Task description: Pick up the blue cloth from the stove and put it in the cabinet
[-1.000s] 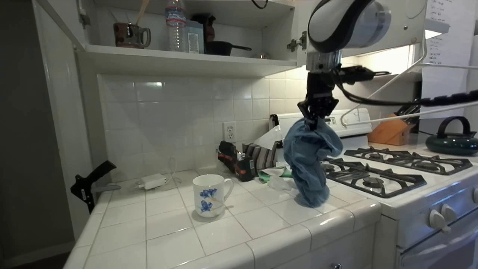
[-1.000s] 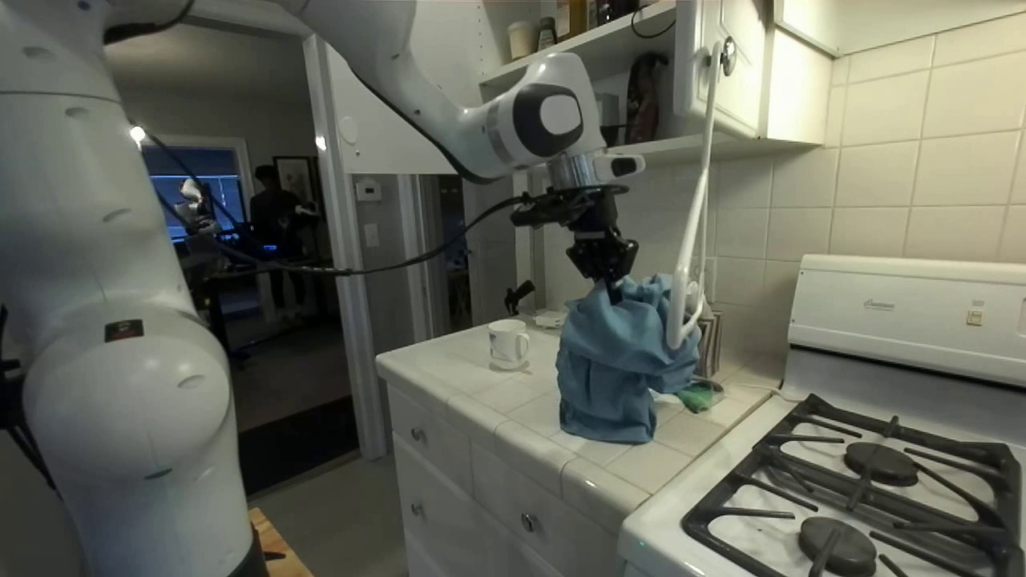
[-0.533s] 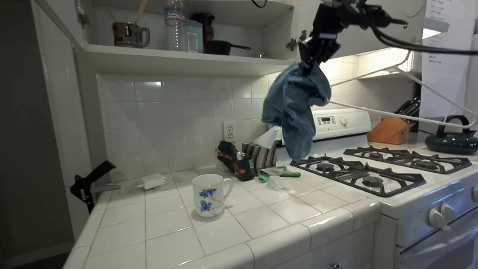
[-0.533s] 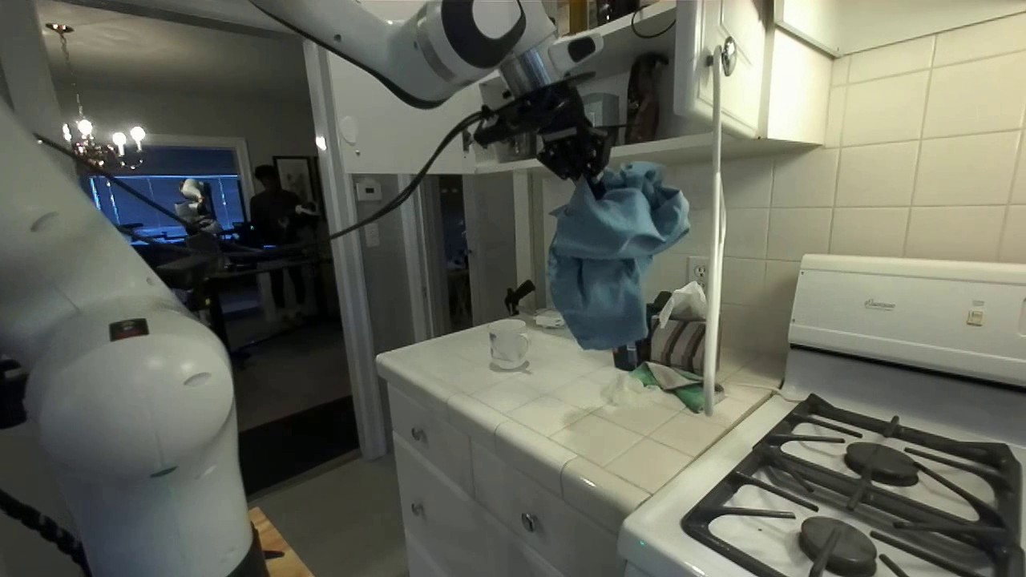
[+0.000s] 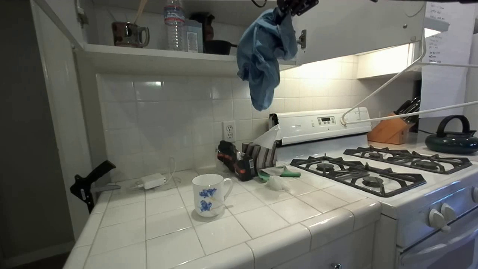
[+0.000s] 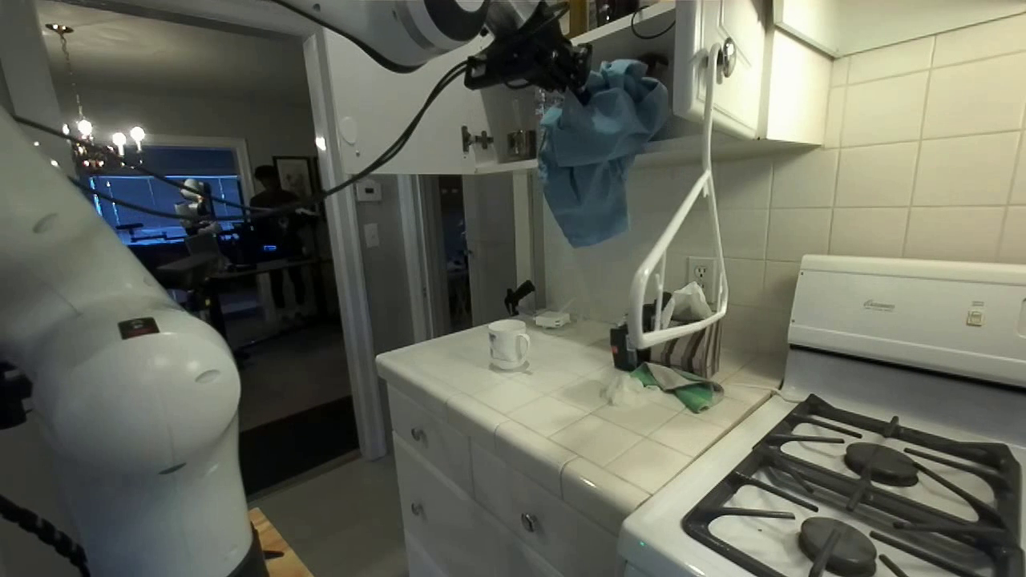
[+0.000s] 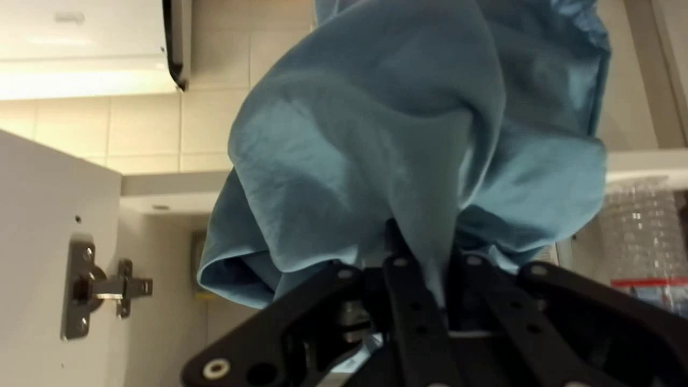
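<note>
The blue cloth (image 5: pixel 261 56) hangs bunched from my gripper (image 6: pixel 583 92), with its lower end in the air above the counter. In the wrist view the cloth (image 7: pixel 365 129) fills the upper middle, and a fold of it is pinched between the fingers of my gripper (image 7: pixel 424 242). The fingertips are partly hidden by the cloth. The open cabinet (image 5: pixel 168 59) is at the back; in an exterior view the cloth overlaps the right end of its lower shelf. The cloth's lower part hangs below the shelf level. The stove (image 5: pixel 358 172) stands to the right in that view.
A patterned mug (image 5: pixel 129 35), a water bottle (image 5: pixel 174 30) and a small pan (image 5: pixel 217 47) stand on the shelf. A cabinet door with a hinge (image 7: pixel 83 290) is open at the side. A white rod frame (image 6: pixel 681 216) hangs from a door knob. A white mug (image 5: pixel 209 196) stands on the counter.
My gripper has risen with the cloth from near the counter to the cabinet shelf's height, moving left in both exterior views. The white frame has swung.
</note>
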`<control>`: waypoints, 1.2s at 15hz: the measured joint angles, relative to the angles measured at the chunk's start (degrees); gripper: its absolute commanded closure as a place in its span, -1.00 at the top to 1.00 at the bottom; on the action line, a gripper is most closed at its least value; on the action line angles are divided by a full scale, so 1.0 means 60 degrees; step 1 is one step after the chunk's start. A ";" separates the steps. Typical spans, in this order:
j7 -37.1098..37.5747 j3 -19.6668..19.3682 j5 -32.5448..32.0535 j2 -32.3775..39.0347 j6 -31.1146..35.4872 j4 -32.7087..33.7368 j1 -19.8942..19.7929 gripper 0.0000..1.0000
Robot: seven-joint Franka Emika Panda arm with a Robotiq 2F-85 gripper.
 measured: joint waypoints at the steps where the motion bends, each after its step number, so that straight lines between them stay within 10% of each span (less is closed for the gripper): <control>1: 0.0153 0.0060 0.0085 0.0221 0.0378 0.0326 0.0000 -0.94; 9: 0.2525 0.0342 0.0061 0.3018 0.2905 0.3362 -0.0958 -0.94; 18: 0.6224 -0.0112 -0.2055 0.5657 0.3152 0.6210 -0.1779 -0.75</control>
